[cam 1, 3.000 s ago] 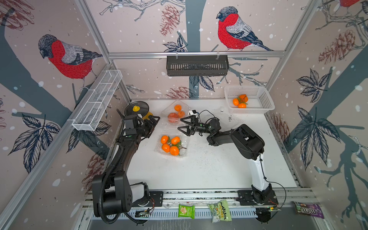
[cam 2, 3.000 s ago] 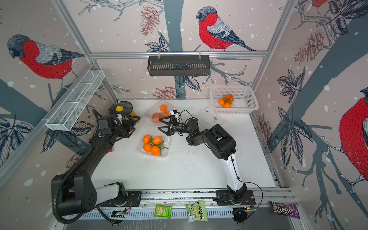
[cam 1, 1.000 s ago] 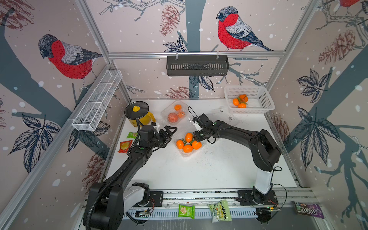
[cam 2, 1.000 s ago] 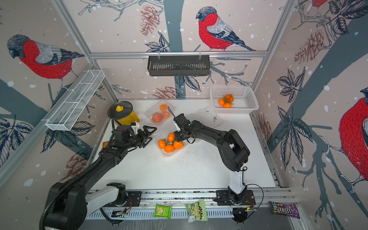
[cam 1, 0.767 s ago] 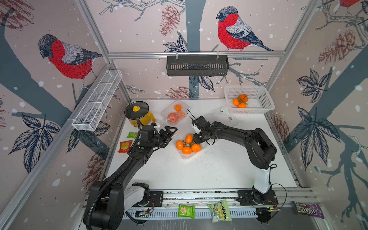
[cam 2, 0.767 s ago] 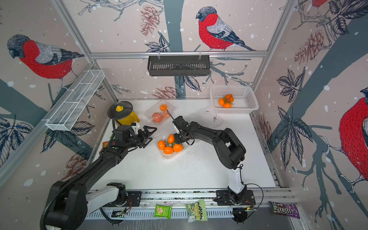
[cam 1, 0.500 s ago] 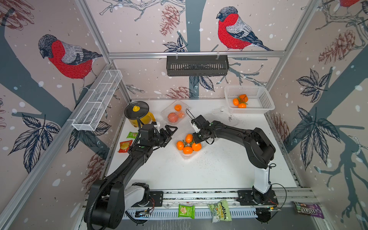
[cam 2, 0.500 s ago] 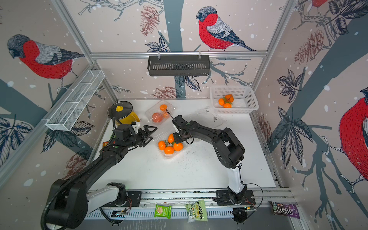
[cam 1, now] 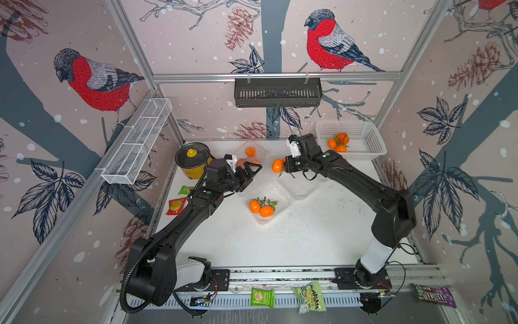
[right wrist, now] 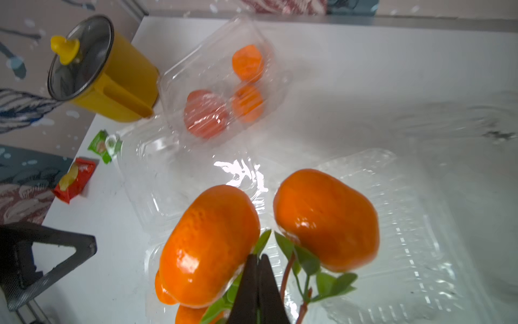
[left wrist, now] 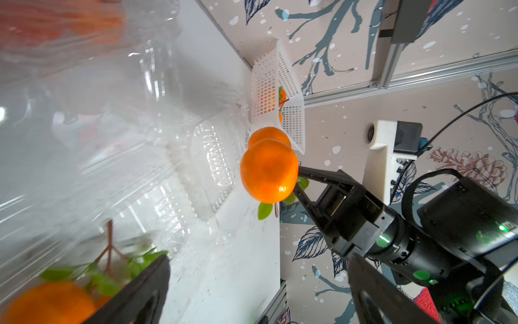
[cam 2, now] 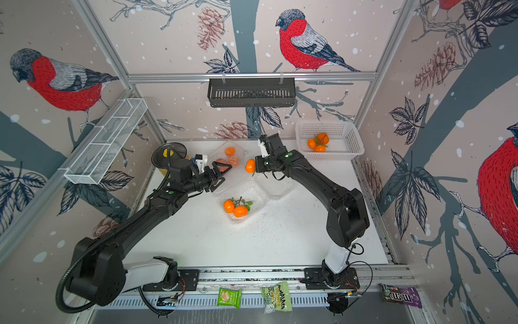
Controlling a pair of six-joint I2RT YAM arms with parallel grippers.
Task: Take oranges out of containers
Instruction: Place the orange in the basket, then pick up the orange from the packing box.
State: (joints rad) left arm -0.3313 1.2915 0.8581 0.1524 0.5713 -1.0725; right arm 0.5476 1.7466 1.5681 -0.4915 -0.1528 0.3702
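Looking down in both top views, you see the right gripper (cam 1: 286, 165) clenched on the leafy stem of the held oranges (cam 1: 277, 165), raised near the open container (cam 1: 281, 196), where two oranges (cam 1: 260, 208) lie. The left gripper (cam 1: 250, 177) gapes empty beside it. In your left wrist view, the held oranges (left wrist: 269, 171) hang clear of the table. In your right wrist view, the jaws pinch the stem, with the closed container (right wrist: 201, 61) beyond.

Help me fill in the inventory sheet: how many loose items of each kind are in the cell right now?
oranges: 10
clear containers: 3
snack packets: 5
white basket: 1
yellow pot: 1
Total: 20
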